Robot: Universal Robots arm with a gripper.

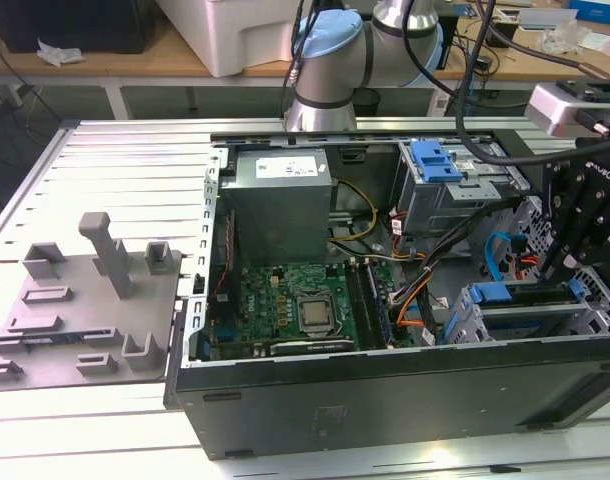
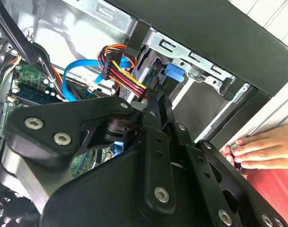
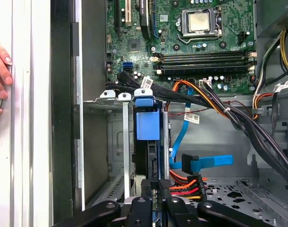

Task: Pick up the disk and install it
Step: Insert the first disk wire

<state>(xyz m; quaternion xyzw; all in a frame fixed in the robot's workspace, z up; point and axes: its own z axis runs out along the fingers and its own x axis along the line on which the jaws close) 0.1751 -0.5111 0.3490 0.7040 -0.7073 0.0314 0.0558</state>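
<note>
The disk (image 3: 152, 158) stands on edge in a slot of the drive cage (image 3: 116, 142) at the front corner of the open computer case (image 1: 385, 390). Its blue bracket (image 3: 147, 124) caps the end nearest the motherboard. In the exterior view the disk (image 1: 530, 318) lies low in the cage on the view's right, under the black gripper (image 1: 563, 268). My gripper (image 3: 156, 191) is shut on the disk's connector end, one finger on each flat side. The second wrist view shows the fingers (image 2: 156, 123) reaching along the disk towards the blue bracket (image 2: 173, 73).
A person's hand (image 3: 0, 71) rests on the table rail beside the case wall. Red and orange power leads (image 3: 184, 187) and a blue data cable (image 3: 200, 163) crowd the disk's end. A grey power supply (image 1: 280, 195), motherboard (image 1: 295, 300) and grey fixture (image 1: 85, 300) lie further off.
</note>
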